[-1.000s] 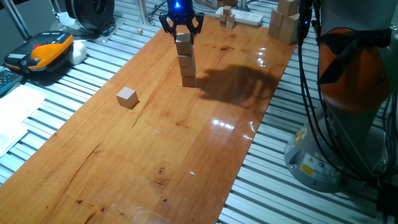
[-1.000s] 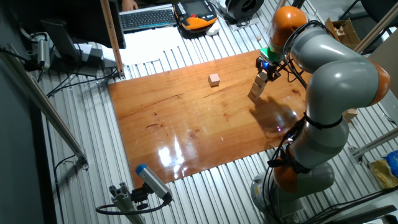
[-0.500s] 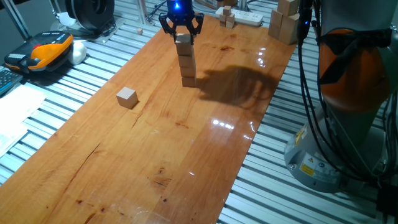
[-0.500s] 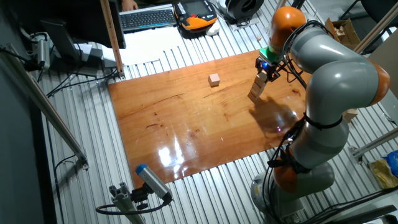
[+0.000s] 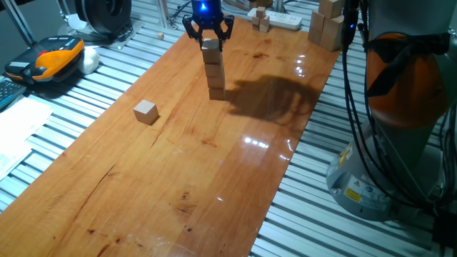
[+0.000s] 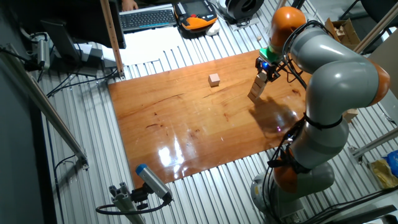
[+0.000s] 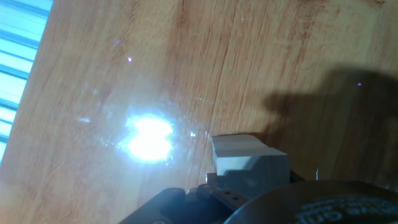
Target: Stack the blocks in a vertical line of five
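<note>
A leaning stack (image 5: 213, 71) of several light-tan wooden cubes stands at the far end of the wooden table (image 5: 178, 164). It also shows in the other fixed view (image 6: 257, 88). My gripper (image 5: 208, 34) is closed on the stack's top cube. Its fingers grip the top cube (image 5: 209, 45). The gripper also shows in the other fixed view (image 6: 266, 66). The hand view shows the top cube (image 7: 247, 159) close below the hand. One more cube (image 5: 146, 111) lies alone on the table to the left, also visible in the other fixed view (image 6: 214, 79).
Larger pale wooden blocks (image 5: 326, 25) stand at the back right. A white power strip (image 5: 283, 20) with tiny wooden pieces (image 5: 261, 19) lies behind the stack. The robot base (image 5: 396, 114) is at the right. An orange device (image 5: 56, 58) lies off the table's left edge.
My gripper has not moved from the stack's top cube. The stack and the lone cube have not moved.
</note>
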{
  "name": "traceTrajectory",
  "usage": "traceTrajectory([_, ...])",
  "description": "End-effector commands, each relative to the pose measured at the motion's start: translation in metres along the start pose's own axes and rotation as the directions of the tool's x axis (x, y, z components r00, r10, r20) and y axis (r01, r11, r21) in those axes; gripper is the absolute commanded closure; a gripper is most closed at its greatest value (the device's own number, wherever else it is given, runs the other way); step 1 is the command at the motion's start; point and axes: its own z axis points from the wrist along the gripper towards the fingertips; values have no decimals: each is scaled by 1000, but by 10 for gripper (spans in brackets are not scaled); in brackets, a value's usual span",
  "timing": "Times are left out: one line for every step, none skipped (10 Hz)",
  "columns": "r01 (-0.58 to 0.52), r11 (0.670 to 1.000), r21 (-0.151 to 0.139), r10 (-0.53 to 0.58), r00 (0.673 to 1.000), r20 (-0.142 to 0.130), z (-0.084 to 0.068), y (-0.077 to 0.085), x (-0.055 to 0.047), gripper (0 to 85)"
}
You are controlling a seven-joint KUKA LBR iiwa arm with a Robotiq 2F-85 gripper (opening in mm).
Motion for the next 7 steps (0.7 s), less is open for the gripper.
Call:
traceTrajectory([-4, 1000, 2, 4, 1000, 1, 0, 0, 0, 850])
traceTrajectory([-6, 1000, 3, 6, 1000, 3, 0, 0, 0, 850])
traceTrajectory([-7, 1000, 5, 7, 1000, 4, 0, 0, 0, 850])
traceTrajectory([-7, 1000, 5, 7, 1000, 4, 0, 0, 0, 850])
traceTrajectory([-8, 1000, 5, 7, 1000, 5, 0, 1, 0, 850])
traceTrajectory([-9, 1000, 6, 9, 1000, 10, 0, 1, 1, 850])
traceTrajectory([-15, 1000, 8, 15, 1000, 13, 0, 1, 1, 850])
